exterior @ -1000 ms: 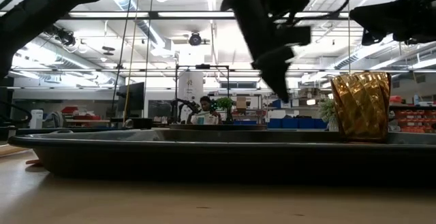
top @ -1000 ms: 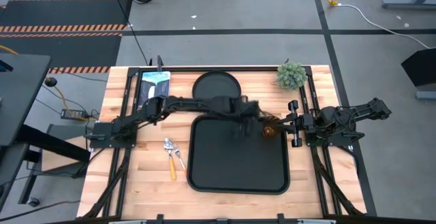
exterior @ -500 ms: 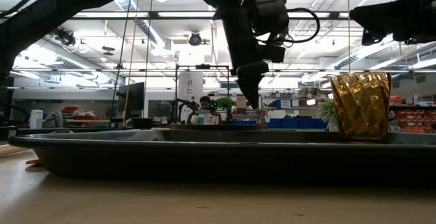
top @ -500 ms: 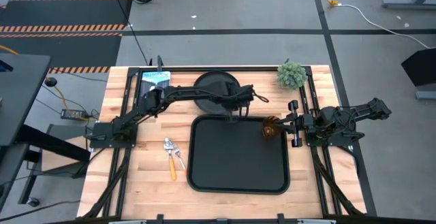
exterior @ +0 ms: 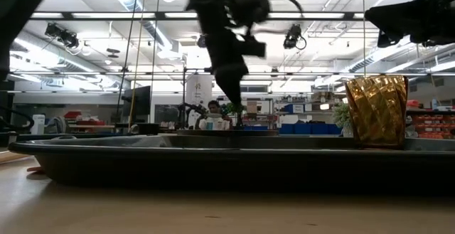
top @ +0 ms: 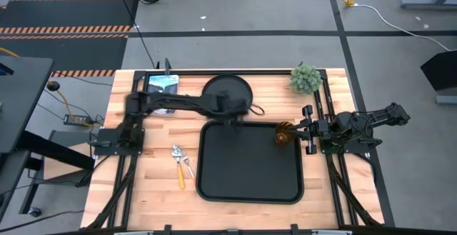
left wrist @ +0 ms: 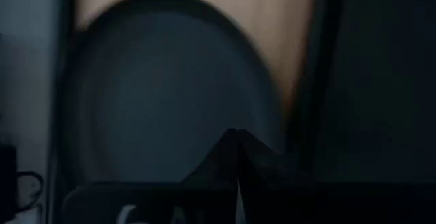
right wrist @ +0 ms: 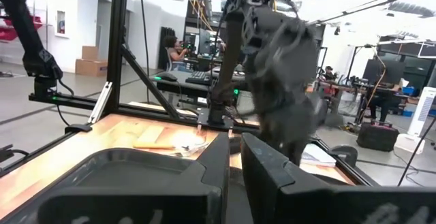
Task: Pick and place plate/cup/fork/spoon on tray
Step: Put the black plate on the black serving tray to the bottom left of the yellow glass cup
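Note:
The round black plate [top: 227,91] lies on the table just beyond the black tray [top: 250,185]; it also shows in the left wrist view [left wrist: 157,94]. The amber cup [top: 284,133] stands upright on the tray's far right corner, and shows in the low view [exterior: 377,112]. The fork and spoon [top: 182,166] lie on the table left of the tray. My left gripper [top: 232,118] is shut and empty, pointing down above the plate's near edge [left wrist: 236,139]. My right gripper [top: 303,130] hangs shut just right of the cup, above the tray's right edge [right wrist: 235,159].
A small green potted plant [top: 305,78] stands at the far right corner. A blue-and-white flat item [top: 163,85] lies at the far left. Black frame rails run along both table sides. Bare wood lies between the cutlery and the table's near edge.
My left gripper, empty, has swung from over the tray's far right part near the cup toward the table's far left. It now hangs over the plate's near edge. The cup has stayed upright on the tray.

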Motion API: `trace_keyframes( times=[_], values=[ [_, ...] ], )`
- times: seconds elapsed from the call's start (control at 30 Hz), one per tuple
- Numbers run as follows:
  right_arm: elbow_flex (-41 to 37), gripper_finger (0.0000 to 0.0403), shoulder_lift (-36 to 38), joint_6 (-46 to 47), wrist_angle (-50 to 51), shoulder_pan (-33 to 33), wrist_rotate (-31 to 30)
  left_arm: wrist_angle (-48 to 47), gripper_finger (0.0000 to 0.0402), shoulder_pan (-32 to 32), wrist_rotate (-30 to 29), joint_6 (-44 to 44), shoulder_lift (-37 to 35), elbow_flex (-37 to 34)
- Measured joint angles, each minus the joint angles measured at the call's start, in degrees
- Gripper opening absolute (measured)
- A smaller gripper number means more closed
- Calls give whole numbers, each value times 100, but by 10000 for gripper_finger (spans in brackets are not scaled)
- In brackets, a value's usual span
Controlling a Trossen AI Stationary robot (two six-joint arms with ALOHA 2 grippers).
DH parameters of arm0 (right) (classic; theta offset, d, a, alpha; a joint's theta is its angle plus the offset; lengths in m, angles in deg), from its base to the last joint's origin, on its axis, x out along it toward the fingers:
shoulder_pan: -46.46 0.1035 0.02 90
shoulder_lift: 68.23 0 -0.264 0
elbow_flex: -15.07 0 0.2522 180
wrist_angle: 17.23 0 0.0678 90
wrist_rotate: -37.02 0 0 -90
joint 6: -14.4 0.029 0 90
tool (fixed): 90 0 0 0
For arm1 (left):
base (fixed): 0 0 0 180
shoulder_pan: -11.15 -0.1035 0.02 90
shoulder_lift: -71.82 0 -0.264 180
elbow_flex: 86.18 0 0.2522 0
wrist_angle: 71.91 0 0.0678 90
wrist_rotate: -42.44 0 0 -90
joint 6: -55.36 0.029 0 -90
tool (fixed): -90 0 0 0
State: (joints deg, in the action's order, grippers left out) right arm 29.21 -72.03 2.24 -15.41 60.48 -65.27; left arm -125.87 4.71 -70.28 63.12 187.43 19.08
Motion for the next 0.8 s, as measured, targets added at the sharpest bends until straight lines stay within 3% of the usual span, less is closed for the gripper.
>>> trace_keyframes(
  times=[0.17, 0.47, 0.6, 0.8],
  values=[
    [0, 45, 1, 0, 1, 0, -1, 676, 11, -316, 43, -468, -1010, -1124],
    [0, 45, 1, -1, -1, -2, -1, 1967, 32, -1406, 1035, -1512, -1997, -2793],
    [0, 45, 0, -1, -1, -2, -1, 2144, 70, -1934, 1440, -1911, -2067, -3194],
    [0, 45, -1, 0, -3, -2, 1, 2124, 152, -2409, 1447, -2357, -2065, -3392]
  ],
)
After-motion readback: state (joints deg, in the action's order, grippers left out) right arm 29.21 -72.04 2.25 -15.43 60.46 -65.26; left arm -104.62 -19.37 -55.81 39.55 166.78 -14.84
